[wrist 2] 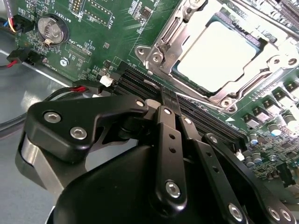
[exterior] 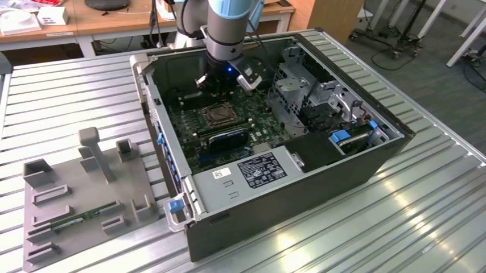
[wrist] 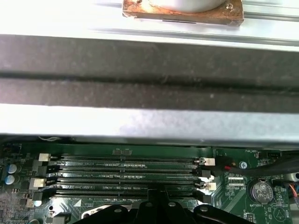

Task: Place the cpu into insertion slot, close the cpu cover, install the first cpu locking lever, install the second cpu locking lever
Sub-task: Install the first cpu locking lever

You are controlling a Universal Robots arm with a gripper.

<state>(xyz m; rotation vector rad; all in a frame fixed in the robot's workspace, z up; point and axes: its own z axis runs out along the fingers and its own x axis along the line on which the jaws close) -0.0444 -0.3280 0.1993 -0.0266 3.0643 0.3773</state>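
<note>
The ribbed silver metal bench (exterior: 425, 216) carries a large black and grey open computer case (exterior: 304, 187) lying on its side, with a flat grey plastic fixture tray (exterior: 83, 205) of upright pegs beside it toward the exterior view's left. Inside the case lies the green circuit board (exterior: 262, 128). The grey jointed robot arm (exterior: 227, 34) reaches down into the case above the board.

In the second wrist view the black metal pincer (wrist 2: 169, 95) has its fingers pressed together into one narrow tip, holding nothing, poised over the row of long black memory slots (wrist 2: 205, 123) just beside the square silver-rimmed insertion slot (wrist 2: 219, 51). The small flat pale silver cpu (wrist 2: 216, 56) already sits in that slot, and the thin silvery cpu cover (wrist 2: 187, 28) appears to lie down around it, though whether it is fully seated I cannot tell. The locking levers are not clearly distinguishable.

The main risk, as I judge it, is the closed tip coming down on the memory slots or the small silver capacitors (wrist 2: 254, 154) nearby instead of on the socket hardware, scraping or cracking them. A push on a cover that is not flat could shift the chip and bend the socket contacts. The case wall close to the arm could also be struck.
</note>
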